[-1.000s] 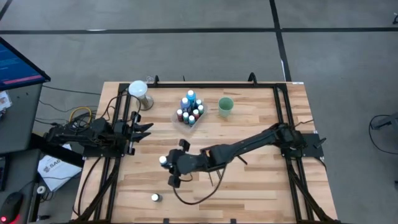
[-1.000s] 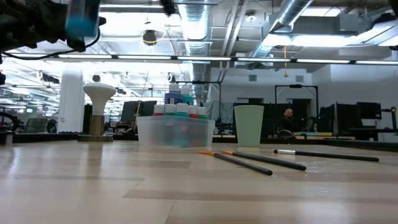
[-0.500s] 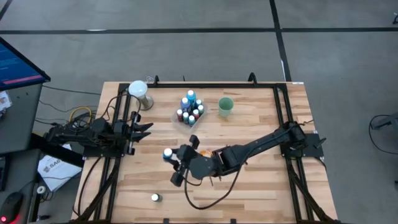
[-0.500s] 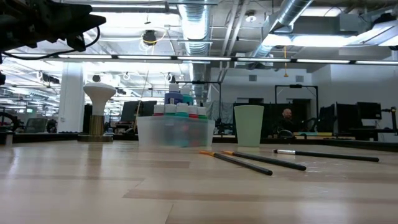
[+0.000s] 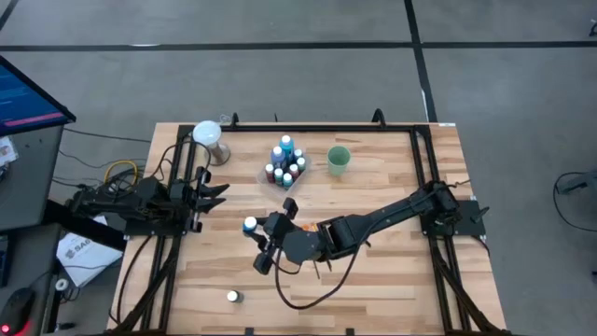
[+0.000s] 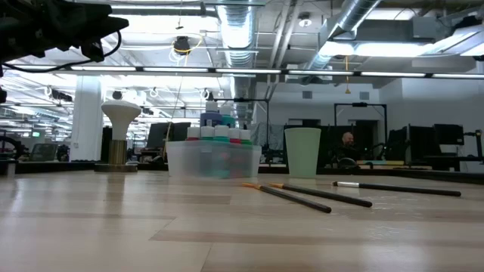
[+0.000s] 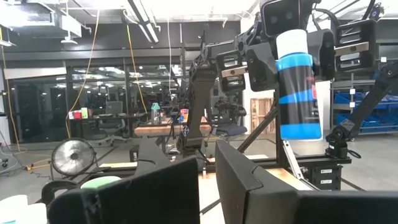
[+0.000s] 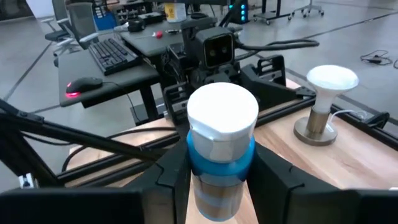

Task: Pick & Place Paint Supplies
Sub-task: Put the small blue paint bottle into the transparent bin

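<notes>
My right gripper (image 5: 254, 235) reaches to the table's middle, shut on a taller blue bottle (image 5: 250, 225) with a white cap; the left wrist view shows that bottle (image 7: 297, 81) high above the table. The clear tray (image 5: 285, 168) on the far side holds several small capped bottles and a blue one. One tiny white-capped bottle (image 5: 233, 297) stands near the near edge. Thin dark brushes (image 6: 302, 195) lie flat on the table under the right arm, one orange-tipped (image 5: 304, 228). My left gripper (image 5: 216, 194) waits open at the left edge. My right gripper pinches the blue bottle between its two fingers, one finger (image 8: 171, 177) on each side of the upper body, at the blue band. The fingers come level from the table's right side. The bottle stands upright, cap up (image 8: 222, 109), lifted clear of the table.
A green cup (image 5: 339, 159) stands right of the tray. A white mushroom-shaped lamp (image 5: 209, 138) stands at the far left corner. Black frame rails (image 5: 177, 215) run along the left and right edges. Bare wood (image 5: 392, 280) lies along the near side.
My right gripper, with the blue bottle in its hold, has risen and moved a little toward the far edge, nearer the tray. In the low view the bottle has gone up out of the picture.
</notes>
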Motion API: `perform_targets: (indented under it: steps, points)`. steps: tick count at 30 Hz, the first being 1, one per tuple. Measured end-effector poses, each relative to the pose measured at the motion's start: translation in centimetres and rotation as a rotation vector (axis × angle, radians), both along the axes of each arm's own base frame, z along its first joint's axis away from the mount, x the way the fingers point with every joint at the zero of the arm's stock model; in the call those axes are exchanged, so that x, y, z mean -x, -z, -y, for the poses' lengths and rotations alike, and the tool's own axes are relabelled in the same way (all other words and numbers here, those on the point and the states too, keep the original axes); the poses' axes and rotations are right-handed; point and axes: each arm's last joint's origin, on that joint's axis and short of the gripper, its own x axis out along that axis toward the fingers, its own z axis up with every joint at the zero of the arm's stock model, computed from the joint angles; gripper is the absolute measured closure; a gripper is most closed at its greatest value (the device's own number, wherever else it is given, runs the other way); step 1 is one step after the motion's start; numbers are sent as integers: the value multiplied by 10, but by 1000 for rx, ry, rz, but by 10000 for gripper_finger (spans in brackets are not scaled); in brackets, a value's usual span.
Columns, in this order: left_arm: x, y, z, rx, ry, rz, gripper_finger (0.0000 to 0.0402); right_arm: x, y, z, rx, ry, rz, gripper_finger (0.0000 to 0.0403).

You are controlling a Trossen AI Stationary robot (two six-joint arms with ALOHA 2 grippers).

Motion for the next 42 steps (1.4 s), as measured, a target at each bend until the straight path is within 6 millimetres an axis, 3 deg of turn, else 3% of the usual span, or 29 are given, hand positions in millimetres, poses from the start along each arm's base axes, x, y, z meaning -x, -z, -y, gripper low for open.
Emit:
perform_targets:
  steps: [12,17,22,28,32,35,42]
  points:
    - [0,0,0,0,0,5,401,-4,-1,11,1,35,17,285]
    - [0,0,0,0,0,5,401,-12,-2,36,3,97,24,285]
    - [0,-1,0,0,0,9,401,-20,1,77,43,183,-26,286]
    - [0,-1,0,0,0,13,401,-19,17,120,112,260,-223,286]
    - [0,-1,0,0,0,13,401,-19,21,133,151,177,-312,286]
    - [1,-2,1,1,6,22,401,-23,26,141,130,85,-293,286]
    - [1,-2,2,1,24,22,401,-28,74,160,107,99,-199,286]
